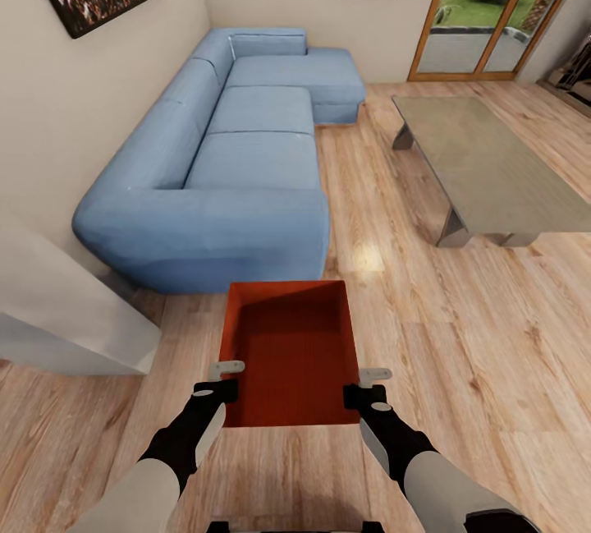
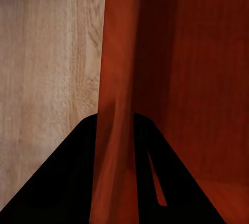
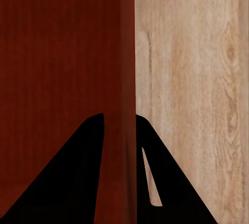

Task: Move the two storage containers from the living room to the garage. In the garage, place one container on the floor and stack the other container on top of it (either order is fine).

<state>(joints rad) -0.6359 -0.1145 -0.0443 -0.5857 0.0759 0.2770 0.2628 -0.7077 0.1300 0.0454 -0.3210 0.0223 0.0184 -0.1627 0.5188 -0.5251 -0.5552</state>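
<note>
One orange-red storage container (image 1: 287, 352) is in front of me over the living room's wood-plank floor (image 1: 460, 352), its open top facing up. My left gripper (image 1: 223, 381) is shut on its left wall and my right gripper (image 1: 366, 385) on its right wall. In the left wrist view the container wall (image 2: 119, 79) runs between the two black fingers of the left gripper (image 2: 116, 119). The right wrist view shows the right gripper (image 3: 119, 117) pinching the other wall (image 3: 122, 53) the same way. The garage is out of view.
A big light-blue sectional sofa (image 1: 246, 163) stands just beyond the container. A low grey table (image 1: 484, 163) is at the right. A white sloped panel (image 1: 66, 311) juts in at the left. Glass doors (image 1: 492, 16) are far right. Open wood floor lies between sofa and table.
</note>
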